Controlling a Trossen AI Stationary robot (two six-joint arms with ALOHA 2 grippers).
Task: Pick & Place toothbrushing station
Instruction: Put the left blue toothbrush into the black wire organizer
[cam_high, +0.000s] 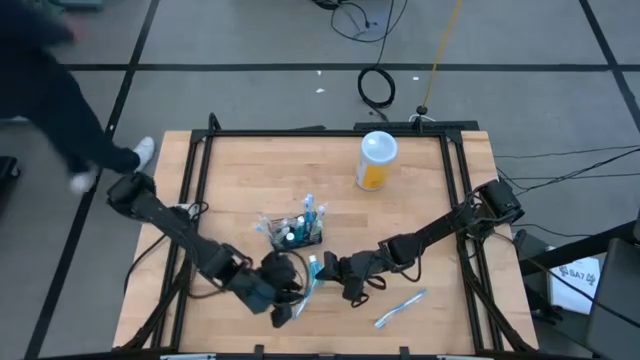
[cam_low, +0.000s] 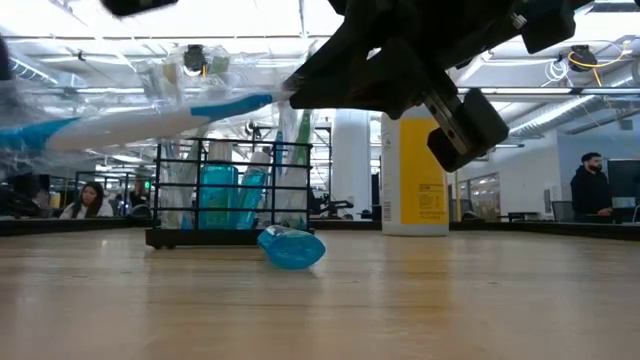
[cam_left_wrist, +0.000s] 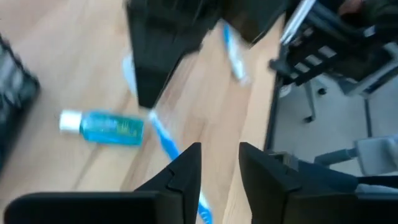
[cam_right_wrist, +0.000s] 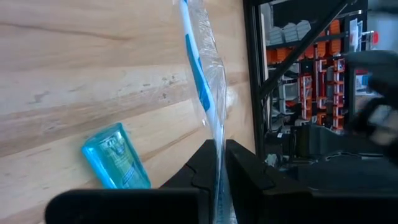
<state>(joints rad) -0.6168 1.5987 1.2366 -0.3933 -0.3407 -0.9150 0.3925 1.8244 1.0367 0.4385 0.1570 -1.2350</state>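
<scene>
The black wire basket (cam_high: 296, 232) stands mid-table holding several toothbrushes and teal tubes (cam_low: 218, 195). A teal tube (cam_high: 313, 266) lies on its side on the wood in front of the basket, and also shows as the tube (cam_left_wrist: 102, 127). My right gripper (cam_high: 346, 280) is shut on a plastic-wrapped blue-and-white toothbrush (cam_low: 150, 118). That brush reaches toward my left gripper (cam_high: 286, 308). My left gripper (cam_left_wrist: 219, 168) is open, and the brush's free end (cam_left_wrist: 203, 213) shows in the gap between its fingers. My right gripper pinches the wrapped toothbrush (cam_right_wrist: 213, 134) between its two fingers at one end. The fingers come from the table's right, slanting slightly down, and the brush runs on ahead along them. It is lifted clear of the table, nearly level. My left gripper: whether its fingers touch the brush's free end, I cannot tell.
A second toothbrush (cam_high: 400, 308) lies on the wood near the front right. A white-and-yellow bottle (cam_high: 376, 160) stands upright toward the far edge. A black frame (cam_high: 200, 160) rims the table. A person (cam_high: 60, 100) stands off the far left corner.
</scene>
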